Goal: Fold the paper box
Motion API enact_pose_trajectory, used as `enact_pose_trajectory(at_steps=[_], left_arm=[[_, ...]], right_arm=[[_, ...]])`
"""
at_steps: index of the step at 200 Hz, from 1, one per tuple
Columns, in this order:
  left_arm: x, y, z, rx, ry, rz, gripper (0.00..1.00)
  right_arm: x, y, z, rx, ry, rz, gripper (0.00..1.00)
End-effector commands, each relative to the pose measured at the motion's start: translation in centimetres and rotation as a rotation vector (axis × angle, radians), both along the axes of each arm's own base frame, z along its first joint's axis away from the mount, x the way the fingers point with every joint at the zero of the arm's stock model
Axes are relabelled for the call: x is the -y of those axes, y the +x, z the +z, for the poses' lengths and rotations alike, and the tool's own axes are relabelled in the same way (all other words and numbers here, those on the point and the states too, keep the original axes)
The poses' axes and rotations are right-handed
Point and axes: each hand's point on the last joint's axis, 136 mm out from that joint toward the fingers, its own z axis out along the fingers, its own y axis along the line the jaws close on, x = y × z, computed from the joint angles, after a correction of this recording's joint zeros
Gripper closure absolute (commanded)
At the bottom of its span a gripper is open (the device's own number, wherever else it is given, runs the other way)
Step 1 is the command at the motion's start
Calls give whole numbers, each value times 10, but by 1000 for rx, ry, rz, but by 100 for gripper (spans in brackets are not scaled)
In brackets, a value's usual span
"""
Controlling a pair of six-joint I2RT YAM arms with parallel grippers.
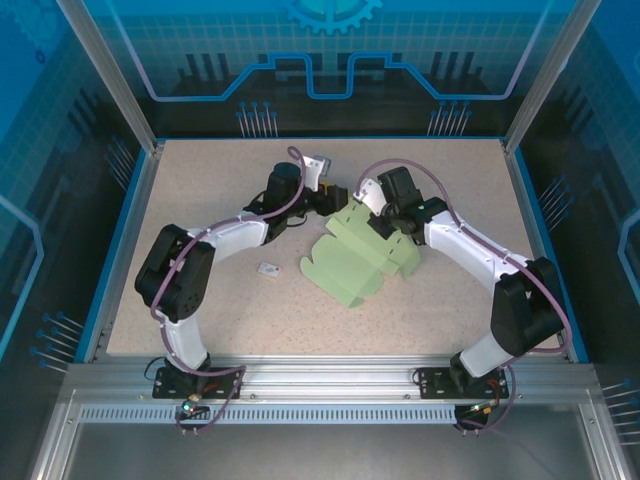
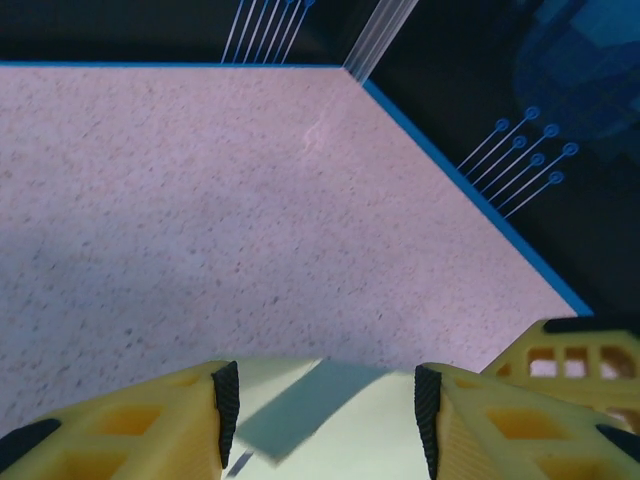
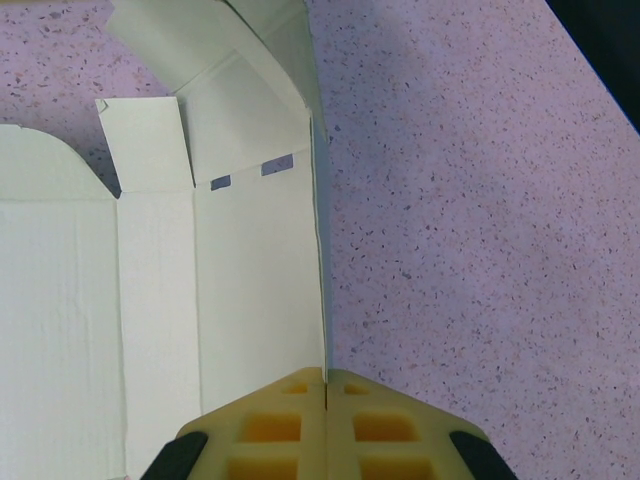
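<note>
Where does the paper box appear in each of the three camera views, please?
Top external: the paper box lies opened out, just right of the table's centre.
Left wrist: its pale card sits at the bottom centre.
Right wrist: it fills the left half, with flaps raised at the top.
Shared landmark: the speckled tabletop beneath it.

Speckled beige tabletop, blue rim, small white tag lying on it, aluminium frame rail
</note>
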Motion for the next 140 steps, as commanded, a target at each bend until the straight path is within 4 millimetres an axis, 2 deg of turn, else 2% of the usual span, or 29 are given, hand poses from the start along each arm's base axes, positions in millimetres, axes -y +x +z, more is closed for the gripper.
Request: enact_pose_trajectory(at_steps=[1,74,140], left_arm=[[14,2,-3,-42,-35,-54,48],[29,-17,-4,-104,-122,-127,53],[33,-28,-24,-172,-150,-116,53]], right_arm=[[-1,4,7,1,27,-12,100],[-2,6,8,2,43,-26,100],[-6,7,11,10,76,-33,100]])
